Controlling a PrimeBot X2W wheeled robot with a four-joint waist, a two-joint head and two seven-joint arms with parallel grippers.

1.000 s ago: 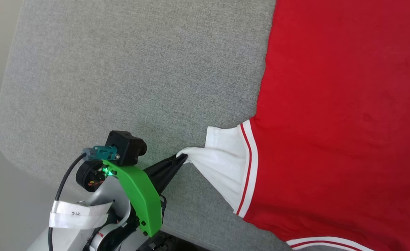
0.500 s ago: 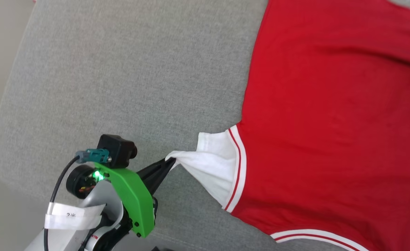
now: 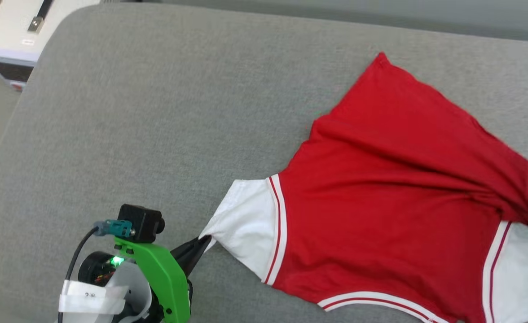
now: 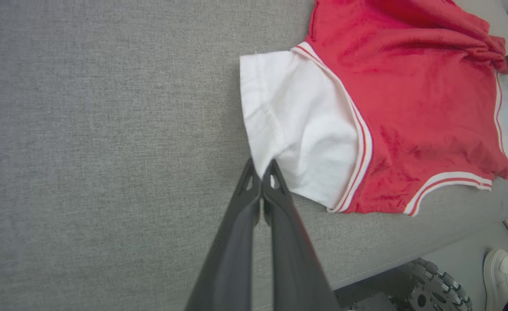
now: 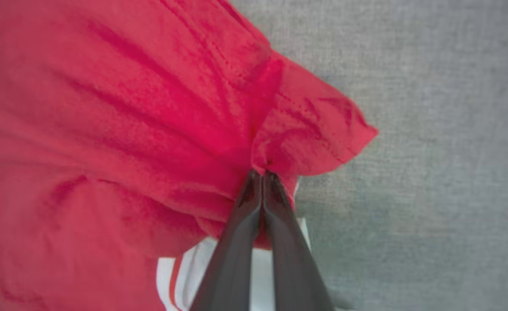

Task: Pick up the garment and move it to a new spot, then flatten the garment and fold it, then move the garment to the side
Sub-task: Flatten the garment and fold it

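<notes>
The garment [image 3: 380, 202], red with white sleeves and striped trim, lies on a grey padded surface [image 3: 156, 112]. My left gripper [image 3: 205, 239] at the lower left is shut on the corner of the near white sleeve [image 4: 293, 121]; in the left wrist view its fingertips [image 4: 261, 172] pinch the sleeve's edge. In the right wrist view my right gripper [image 5: 262, 173] is shut on a bunched fold of the red cloth [image 5: 107, 129], which puckers around the tips. The red body is creased and drawn toward that hold at the head view's right edge. No print shows.
A white box [image 3: 8, 36] stands past the surface's far left corner. The surface's near edge runs just under the garment. Below that edge are my wheeled base [image 4: 431, 289] and a person's shoes [image 4: 500, 272].
The head camera has swung, so more of the surface and garment shows. The red body, flat before, is now bunched toward the right. The left gripper keeps hold of the sleeve.
</notes>
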